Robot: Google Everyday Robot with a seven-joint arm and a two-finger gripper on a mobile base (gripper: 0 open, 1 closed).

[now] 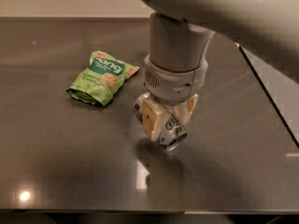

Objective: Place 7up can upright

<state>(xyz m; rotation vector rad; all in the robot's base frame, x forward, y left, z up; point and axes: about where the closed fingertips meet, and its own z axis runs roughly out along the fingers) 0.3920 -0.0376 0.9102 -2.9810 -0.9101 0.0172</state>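
The gripper [171,119] hangs from the thick grey-white arm [177,55] over the middle of the dark, glossy table [56,162], pointing down. Its jaws are closed partway, pinching the 7up can [169,130] between them. One tan finger [152,119] lies flat against the near-left side of the can, and the other shows at the far right side, mostly behind it.

The can sits in the jaws on a slant, neither upright nor flat. Its silver round end sticks out below and to the right of the fingers, facing down towards the camera. Its other end pokes out above and to the left of the near finger, under the wrist housing. Black lettering shows on the bare strip of the can just right of that finger.

A dim reflection lies on the table directly under the jaws. Whether the can's low end touches the surface cannot be told.

A green snack bag [103,76] lies flat on the table to the left of the jaws and farther back, well apart from them.
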